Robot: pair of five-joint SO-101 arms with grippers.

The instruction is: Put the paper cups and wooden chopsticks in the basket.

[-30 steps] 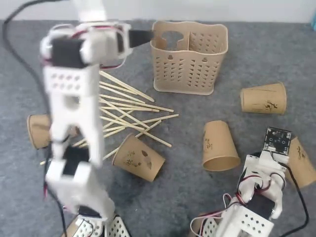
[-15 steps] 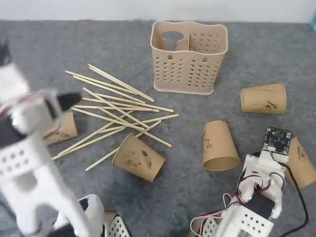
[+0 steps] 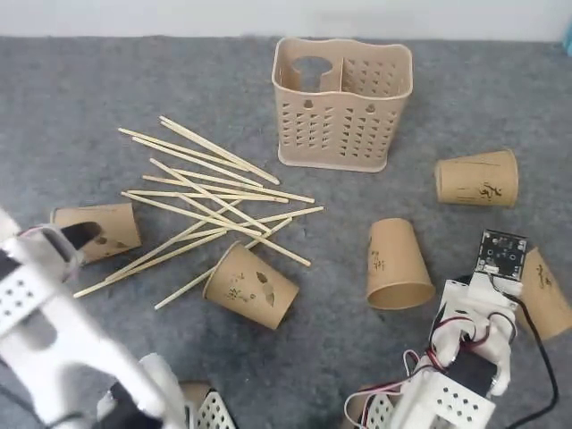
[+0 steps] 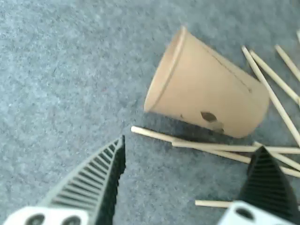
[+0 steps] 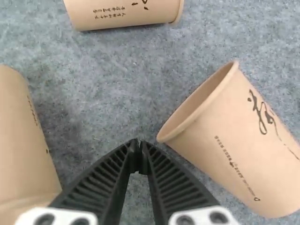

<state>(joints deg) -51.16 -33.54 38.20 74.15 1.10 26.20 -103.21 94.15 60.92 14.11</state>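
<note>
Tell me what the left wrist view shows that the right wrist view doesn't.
Left wrist view: the left gripper, fingers wide apart, over one lone cup lying on its side, with wooden chopsticks beside it. Right wrist view: the right gripper, fingers closed on nothing, among three paper cups lying on their sides. Both: tipped cups on the grey carpet.

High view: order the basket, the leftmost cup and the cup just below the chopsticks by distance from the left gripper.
From the left gripper:
1. Leftmost cup, right beside it.
2. Front cup, just below the chopsticks, nearer the middle.
3. Basket, at the far side.
</note>
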